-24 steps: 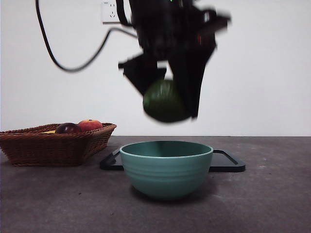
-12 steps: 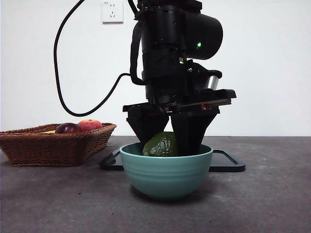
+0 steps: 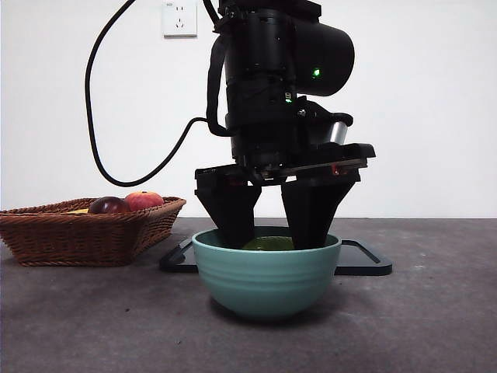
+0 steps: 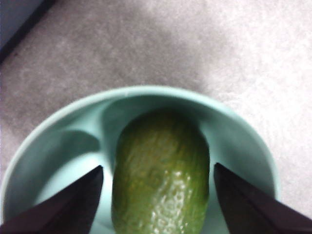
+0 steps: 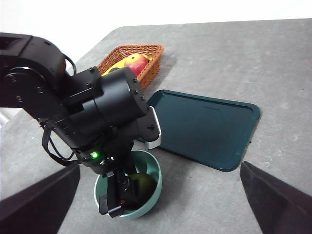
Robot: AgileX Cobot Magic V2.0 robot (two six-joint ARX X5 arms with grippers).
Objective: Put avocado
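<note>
The dark green avocado (image 3: pixel 268 243) lies in the teal bowl (image 3: pixel 264 281), only its top showing over the rim. In the left wrist view the avocado (image 4: pixel 161 180) rests on the floor of the bowl (image 4: pixel 146 92), lengthwise between the jaws. My left gripper (image 3: pixel 273 233) reaches down into the bowl and stands open, one jaw on each side of the fruit and apart from it. The right wrist view looks down on the left arm, the bowl (image 5: pixel 155 170) and the avocado (image 5: pixel 141 185). My right gripper (image 5: pixel 158 168) hangs high above the table, open and holding nothing.
A wicker basket (image 3: pixel 85 229) at the left holds a red-orange apple (image 3: pixel 144 200) and a dark maroon fruit (image 3: pixel 109 205). A flat dark tray (image 3: pixel 365 264) lies right behind the bowl. A black cable (image 3: pixel 116 167) loops from the left arm.
The left gripper came down from mid-air with the avocado into the bowl. Its jaws then spread and the avocado dropped to the bowl's floor.
</note>
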